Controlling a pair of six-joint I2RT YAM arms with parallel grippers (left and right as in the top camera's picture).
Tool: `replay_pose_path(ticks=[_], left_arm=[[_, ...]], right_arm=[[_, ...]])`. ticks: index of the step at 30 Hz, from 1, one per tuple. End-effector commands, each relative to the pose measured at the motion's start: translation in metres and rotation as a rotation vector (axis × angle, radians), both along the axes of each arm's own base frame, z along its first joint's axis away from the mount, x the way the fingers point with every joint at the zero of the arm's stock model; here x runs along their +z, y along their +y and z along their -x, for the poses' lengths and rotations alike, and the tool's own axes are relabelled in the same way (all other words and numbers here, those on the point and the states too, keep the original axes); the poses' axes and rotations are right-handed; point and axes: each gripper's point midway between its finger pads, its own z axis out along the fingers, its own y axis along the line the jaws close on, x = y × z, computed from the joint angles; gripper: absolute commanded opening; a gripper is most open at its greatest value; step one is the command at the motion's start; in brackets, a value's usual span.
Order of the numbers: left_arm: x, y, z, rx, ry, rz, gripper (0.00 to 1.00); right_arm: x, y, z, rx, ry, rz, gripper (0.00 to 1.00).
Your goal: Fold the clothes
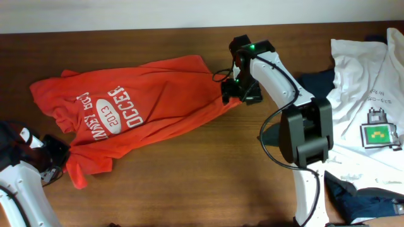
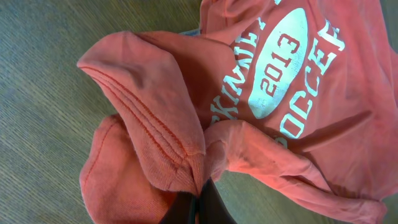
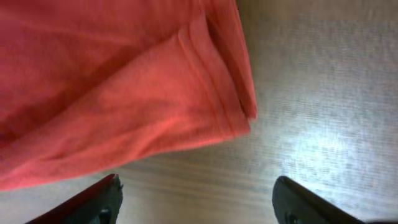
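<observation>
The orange-red T-shirt (image 1: 126, 107) with white lettering lies spread on the wooden table, print up. My left gripper (image 1: 58, 162) is shut on a bunched corner of it at the lower left; the left wrist view shows the fingers (image 2: 200, 202) pinching folded fabric (image 2: 161, 124). My right gripper (image 1: 240, 93) is open at the shirt's right corner. In the right wrist view its fingers (image 3: 199, 202) are spread wide over bare table, just below the shirt's hem (image 3: 211, 99), not touching it.
A white T-shirt (image 1: 363, 82) with a green square graphic (image 1: 377, 134) lies at the right. Dark navy garments lie under it (image 1: 315, 82) and at the lower right (image 1: 366, 205). The table's far edge meets a white wall.
</observation>
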Motion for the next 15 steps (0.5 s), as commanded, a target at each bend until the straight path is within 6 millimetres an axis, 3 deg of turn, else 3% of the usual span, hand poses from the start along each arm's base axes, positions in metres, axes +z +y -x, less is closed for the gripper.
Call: replay_pose_path(ticks=[1, 4, 10, 15], left_arm=[[0.004, 0.002, -0.003, 0.01, -0.015, 0.005, 0.0], [0.004, 0.002, -0.003, 0.01, -0.015, 0.005, 0.0], [0.004, 0.002, -0.003, 0.01, -0.015, 0.005, 0.0], [0.004, 0.002, -0.003, 0.01, -0.015, 0.005, 0.0]], right_arm=[[-0.008, 0.0, -0.006, -0.014, -0.015, 0.011, 0.78], [-0.026, 0.001, -0.007, -0.014, 0.006, 0.011, 0.78], [-0.034, 0.004, -0.016, -0.014, -0.02, 0.002, 0.72], [-0.034, 0.004, -0.017, -0.014, -0.023, 0.001, 0.4]])
